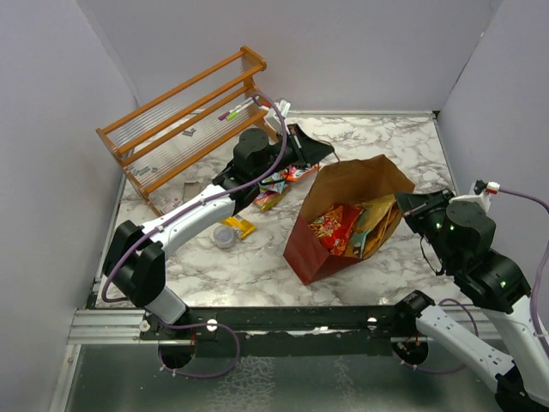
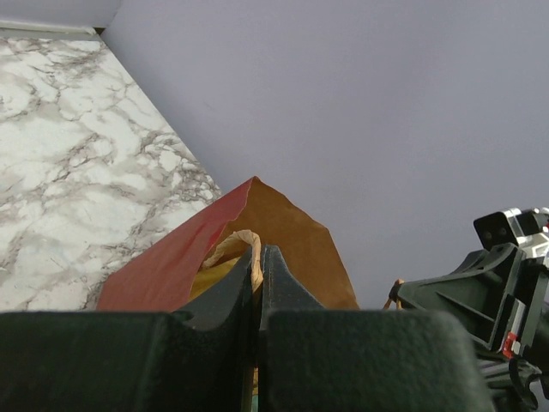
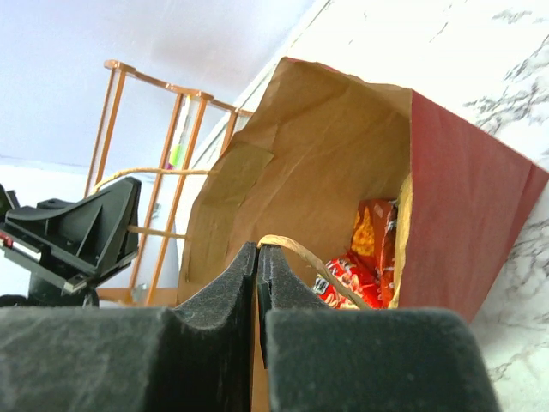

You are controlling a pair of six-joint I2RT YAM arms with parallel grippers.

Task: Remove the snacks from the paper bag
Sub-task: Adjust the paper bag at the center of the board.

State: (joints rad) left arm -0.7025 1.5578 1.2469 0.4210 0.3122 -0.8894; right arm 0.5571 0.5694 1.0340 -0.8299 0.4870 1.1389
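Observation:
The paper bag, dark red outside and brown inside, stands open in the middle of the table. Inside it are a red Doritos bag and a tan-and-teal chip bag. My left gripper is at the bag's far rim, shut on a twisted paper handle. My right gripper is at the bag's right rim, shut on the other handle. The Doritos bag also shows in the right wrist view. Small candy packets and a yellow packet lie on the table left of the bag.
A slatted wooden rack stands at the back left with markers on it. A small clear cup sits beside the yellow packet. Grey walls close in the table on three sides.

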